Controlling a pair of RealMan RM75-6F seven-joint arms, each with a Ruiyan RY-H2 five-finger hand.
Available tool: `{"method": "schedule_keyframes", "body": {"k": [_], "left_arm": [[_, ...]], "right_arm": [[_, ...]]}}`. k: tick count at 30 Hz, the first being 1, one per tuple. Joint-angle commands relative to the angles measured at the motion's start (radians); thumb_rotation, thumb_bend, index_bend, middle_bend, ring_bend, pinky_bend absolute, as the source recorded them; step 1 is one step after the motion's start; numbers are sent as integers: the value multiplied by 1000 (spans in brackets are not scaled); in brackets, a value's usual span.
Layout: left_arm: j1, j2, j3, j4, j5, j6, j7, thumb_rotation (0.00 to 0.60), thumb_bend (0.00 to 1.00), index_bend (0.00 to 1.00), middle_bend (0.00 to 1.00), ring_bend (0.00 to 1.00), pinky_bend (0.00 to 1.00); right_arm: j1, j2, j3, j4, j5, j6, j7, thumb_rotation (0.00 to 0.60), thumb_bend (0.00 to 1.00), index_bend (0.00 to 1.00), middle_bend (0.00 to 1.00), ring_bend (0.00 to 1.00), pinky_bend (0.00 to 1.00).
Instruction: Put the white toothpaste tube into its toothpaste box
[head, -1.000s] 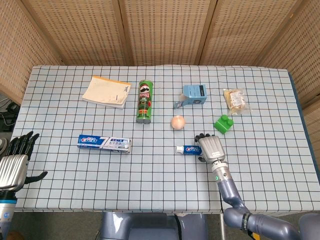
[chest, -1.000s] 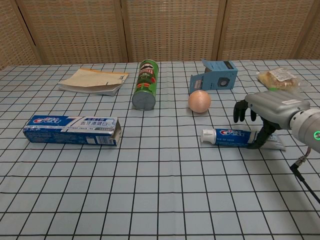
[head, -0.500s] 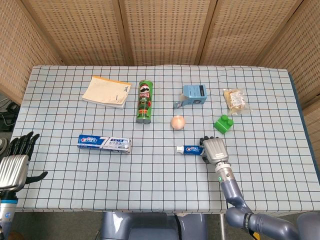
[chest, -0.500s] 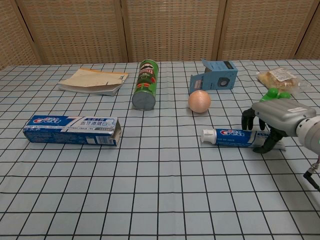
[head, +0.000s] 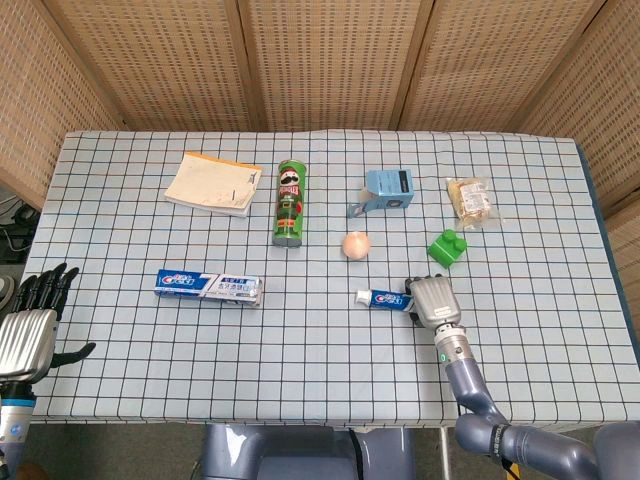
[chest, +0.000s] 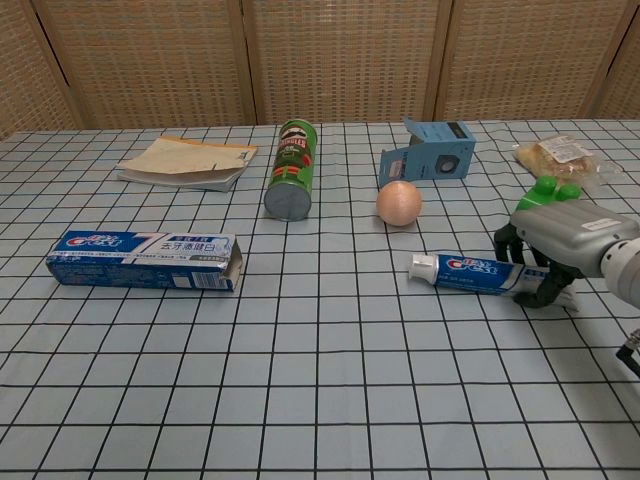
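We are closing our right hand (chest: 560, 235) over the tail end of the toothpaste tube (chest: 465, 272) at the right edge of the chest view, fingers curled down on the far side and the thumb hooking under on the near side, so the hand is clamping the tube against the checked tablecloth (head: 300, 340). The tube is lying flat with its long axis running left to right across the frame, white cap pointing left, out of the hand toward the middle of the picture. The toothpaste box (head: 209, 286) is lying well apart from it, at center left in the head view, also stretched left to right, and its open flap end is facing right, toward the tube's cap. That is the relation the next move is turning on, as we judge it: cap and opening are already facing one another, so the tube is needing a carry to the left more than a turn. Our left hand (head: 30, 330) is hanging at the lower left corner of the head view, off the table edge, fingers spread and holding nothing; it is nearer to the box than the right hand is. The head view is giving us that left hand and the true gap between tube and box; the chest view is missing the left hand altogether but is showing the box's open flap and the thumb under the tube.
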Motion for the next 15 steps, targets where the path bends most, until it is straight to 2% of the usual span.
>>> {"method": "schedule_keyframes", "body": {"k": [1, 6, 9, 11, 15], "left_arm": [[-3, -2, -1, 4, -4, -4, 0, 600, 0, 0, 0, 0, 0], [-17, -9, -4, 17, -11, -28, -8, 600, 0, 0, 0, 0, 0], [-45, -8, -3, 43, 8, -77, -51, 600, 0, 0, 0, 0, 0], [-72, -13, -9, 75, 15, -113, -61, 600, 0, 0, 0, 0, 0], [-171, -77, -52, 219, 23, -218, -103, 600, 0, 0, 0, 0, 0]], "right_arm": [[-3, 12, -1, -18, -8, 6, 24, 600, 623, 640, 642, 625, 540], [-17, 50, -2, -69, -41, 15, 96, 600, 641, 659, 655, 640, 561], [-28, 87, -4, -110, -69, 21, 146, 600, 646, 660, 655, 641, 562], [-34, 115, -7, -142, -82, 24, 172, 600, 647, 660, 655, 641, 562], [-52, 194, -11, -236, -134, 55, 215, 600, 647, 660, 655, 641, 562]]}}
